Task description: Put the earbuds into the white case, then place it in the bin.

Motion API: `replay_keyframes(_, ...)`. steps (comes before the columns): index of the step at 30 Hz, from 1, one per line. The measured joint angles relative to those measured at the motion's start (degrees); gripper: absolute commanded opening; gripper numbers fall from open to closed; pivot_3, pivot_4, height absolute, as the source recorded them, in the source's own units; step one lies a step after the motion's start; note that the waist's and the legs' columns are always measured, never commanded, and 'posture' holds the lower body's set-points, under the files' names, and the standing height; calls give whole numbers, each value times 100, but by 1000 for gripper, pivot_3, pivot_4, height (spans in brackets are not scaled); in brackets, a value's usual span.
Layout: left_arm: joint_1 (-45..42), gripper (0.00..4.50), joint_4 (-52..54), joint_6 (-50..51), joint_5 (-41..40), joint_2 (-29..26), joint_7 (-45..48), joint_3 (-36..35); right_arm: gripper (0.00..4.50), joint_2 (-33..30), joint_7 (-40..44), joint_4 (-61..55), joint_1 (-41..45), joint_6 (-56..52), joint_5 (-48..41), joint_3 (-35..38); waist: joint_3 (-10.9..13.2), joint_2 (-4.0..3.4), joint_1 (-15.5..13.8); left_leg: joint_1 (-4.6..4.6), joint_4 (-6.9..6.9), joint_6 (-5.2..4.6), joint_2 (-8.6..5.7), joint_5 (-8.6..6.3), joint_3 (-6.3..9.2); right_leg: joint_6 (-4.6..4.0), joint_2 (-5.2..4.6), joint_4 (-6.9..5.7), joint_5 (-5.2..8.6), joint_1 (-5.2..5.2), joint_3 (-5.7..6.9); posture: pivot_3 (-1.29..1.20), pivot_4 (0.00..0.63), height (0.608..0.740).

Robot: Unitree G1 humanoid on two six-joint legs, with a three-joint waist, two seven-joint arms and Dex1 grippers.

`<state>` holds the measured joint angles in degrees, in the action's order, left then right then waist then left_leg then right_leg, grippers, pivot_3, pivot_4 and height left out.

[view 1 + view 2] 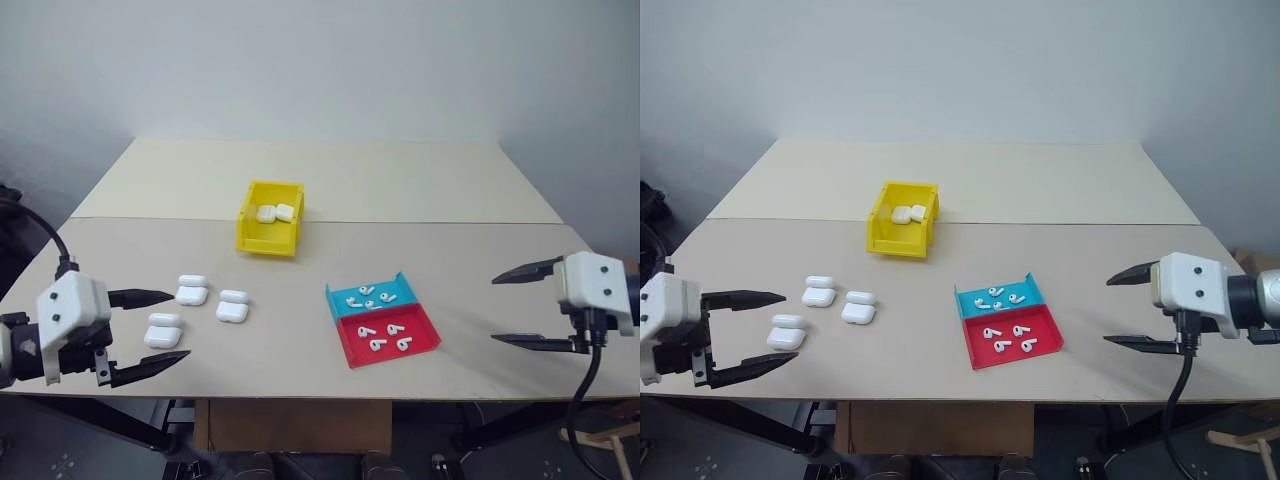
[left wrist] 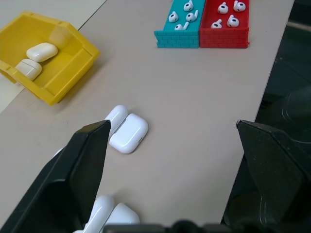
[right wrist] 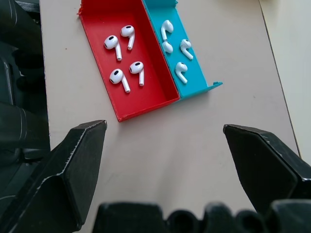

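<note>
two cases (image 2: 36, 59) inside yellow bin (image 2: 68, 73)

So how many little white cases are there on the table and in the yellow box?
5. Two lie side by side inside the yellow bin: one and another. Three sit open on the table near the left hand.
</note>
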<state>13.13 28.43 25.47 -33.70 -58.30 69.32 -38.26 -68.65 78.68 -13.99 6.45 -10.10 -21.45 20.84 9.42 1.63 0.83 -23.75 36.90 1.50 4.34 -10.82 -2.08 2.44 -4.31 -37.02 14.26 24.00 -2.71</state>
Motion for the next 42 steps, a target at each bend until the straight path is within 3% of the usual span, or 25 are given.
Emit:
replay_keyframes(12,156,4500,227,259,-10,22,-183,-167,4460,0,0,-1,0,2,0,-27,0,0,0,0,0,0,0,0,0,0,0,0,0,0,0,0,150,740)
replay_keyframes(18,369,4500,840,866,-21,289,-879,-526,4460,1,-1,142,187,24,5,-242,0,0,17,0,0,0,0,0,-1,2,0,0,-1,0,-2,0,150,740)
replay_keyframes(23,595,4500,2412,2327,-383,866,-2415,-798,4460,-26,63,192,237,30,-11,-265,1,2,5,0,0,0,0,0,0,30,0,0,-17,-3,-3,0,150,740)
replay_keyframes(26,550,4500,2815,3471,-990,616,-3023,-866,4460,-66,145,170,152,27,-12,-259,0,1,-21,10,1,0,-1,1,2,31,1,-10,-17,-5,-3,0,150,740)
replay_keyframes(32,-839,4500,2761,6412,-1662,406,-4898,-225,4460,-69,131,165,134,-3,-4,-347,9,15,22,71,4,-3,-4,2,8,1,3,-4,0,-70,-5,0,150,740)
replay_keyframes(42,-1736,4500,659,6682,-3278,33,-7333,612,4460,-63,-41,-120,-67,-253,-9,-479,17,29,-1,70,1,-3,-5,2,10,-4,0,-2,-1,-70,-4,0,150,740)
